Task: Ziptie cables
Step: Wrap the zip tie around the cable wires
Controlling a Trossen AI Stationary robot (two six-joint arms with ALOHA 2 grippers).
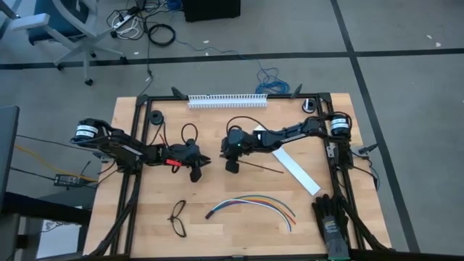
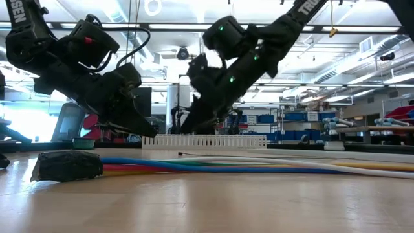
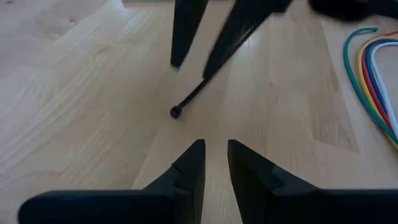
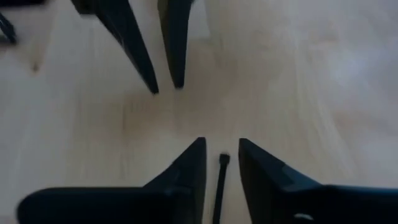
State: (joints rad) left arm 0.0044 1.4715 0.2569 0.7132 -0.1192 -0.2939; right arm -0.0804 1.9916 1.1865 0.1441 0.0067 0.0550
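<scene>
Cables (image 1: 252, 204) lie on the near part of the wooden table (image 1: 239, 228), in a long curved bunch of white, blue, orange, yellow and green wires joined at one dark end. In the low view they stretch across the front (image 2: 259, 165). A looped black cord lies just to the left of them, and a black glove (image 1: 331, 220) lies to their right.

Farther back, in the middle of the table, the two dark arms meet tip to tip. The right gripper (image 1: 233, 165) points down at the wood. Its two fingers stand a little apart, and the thin dark ziptie (image 4: 219, 186) lies flat on the table between them, not squeezed. The ziptie runs off to the right (image 1: 264, 168), toward a flat white strip (image 1: 299, 170).

The left gripper (image 1: 197, 171) hangs just beside it, with its fingers (image 3: 189, 171) a small way apart and nothing in them. The ziptie's knobby end (image 3: 176, 112) lies just in front of it.

At the far edge sits a long white comb-like rail (image 1: 227, 100).
</scene>
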